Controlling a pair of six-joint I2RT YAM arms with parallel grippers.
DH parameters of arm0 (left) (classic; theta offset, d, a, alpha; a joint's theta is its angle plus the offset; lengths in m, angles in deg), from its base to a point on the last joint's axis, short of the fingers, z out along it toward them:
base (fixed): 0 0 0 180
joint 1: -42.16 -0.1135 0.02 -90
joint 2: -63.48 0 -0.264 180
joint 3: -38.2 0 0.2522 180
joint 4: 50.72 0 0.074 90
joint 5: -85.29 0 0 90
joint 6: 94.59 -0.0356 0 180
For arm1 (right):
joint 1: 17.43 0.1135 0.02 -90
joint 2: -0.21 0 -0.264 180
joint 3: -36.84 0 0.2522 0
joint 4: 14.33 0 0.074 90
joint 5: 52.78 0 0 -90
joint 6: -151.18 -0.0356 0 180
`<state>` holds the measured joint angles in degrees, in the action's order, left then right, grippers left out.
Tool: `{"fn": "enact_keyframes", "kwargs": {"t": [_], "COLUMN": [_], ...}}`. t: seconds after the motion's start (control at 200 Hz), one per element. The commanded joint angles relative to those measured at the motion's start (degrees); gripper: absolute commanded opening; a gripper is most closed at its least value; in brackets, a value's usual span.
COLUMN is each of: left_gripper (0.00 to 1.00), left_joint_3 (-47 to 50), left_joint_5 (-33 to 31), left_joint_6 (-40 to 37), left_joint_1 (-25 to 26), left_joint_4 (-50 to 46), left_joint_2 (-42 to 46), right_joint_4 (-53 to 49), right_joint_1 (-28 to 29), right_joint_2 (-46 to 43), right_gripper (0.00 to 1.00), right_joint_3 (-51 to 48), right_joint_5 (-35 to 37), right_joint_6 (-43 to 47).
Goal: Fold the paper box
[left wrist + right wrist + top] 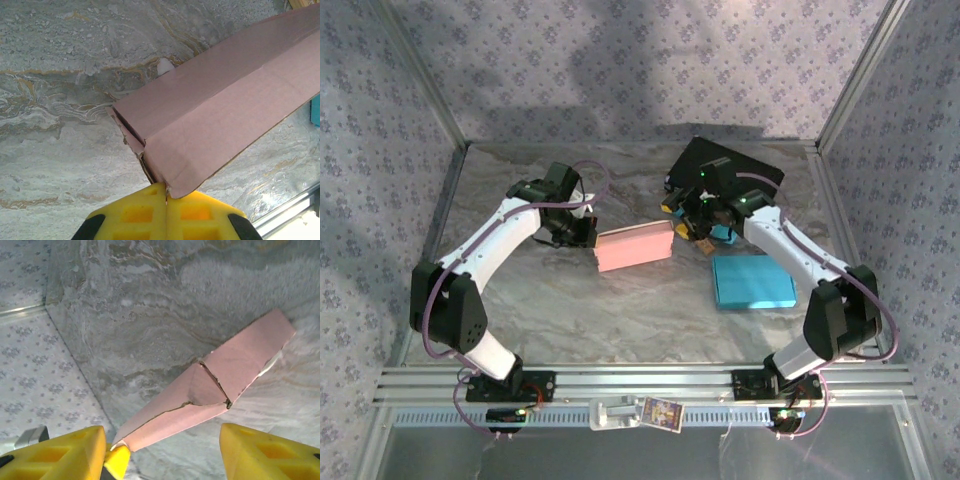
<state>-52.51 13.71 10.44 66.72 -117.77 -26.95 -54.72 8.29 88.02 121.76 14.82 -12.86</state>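
cardboard looks light, thin, easily torn: left hand pinches a corner of the pink box, right hand open; hold folded edges.

Lab test cell, aluminium frame, patterned walls, marbled tabletop

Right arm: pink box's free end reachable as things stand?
Likely yes. The right hand is open right at the pink box end, with nothing between; the left hand only pinches the opposite end.
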Motion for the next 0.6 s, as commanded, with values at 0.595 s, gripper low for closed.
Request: {"fn": "enact_keyframes", "kwargs": {"t": [0.595], "left_gripper": [0.04], "left_joint_3": [-2.4], "left_joint_5": [-1.5], "left_joint_6": [-0.5], "left_joint_1": [0.7], "left_joint_4": [-2.0], "left_joint_2": [-0.7], "right_joint_4": [1.3], "right_joint_1": [-1.5], "right_joint_2": [5.3], "right_gripper": [0.39], "right_joint_3": [-2.3], "right_joint_5": [-3.3], "right_joint_6": [-5.9]}}
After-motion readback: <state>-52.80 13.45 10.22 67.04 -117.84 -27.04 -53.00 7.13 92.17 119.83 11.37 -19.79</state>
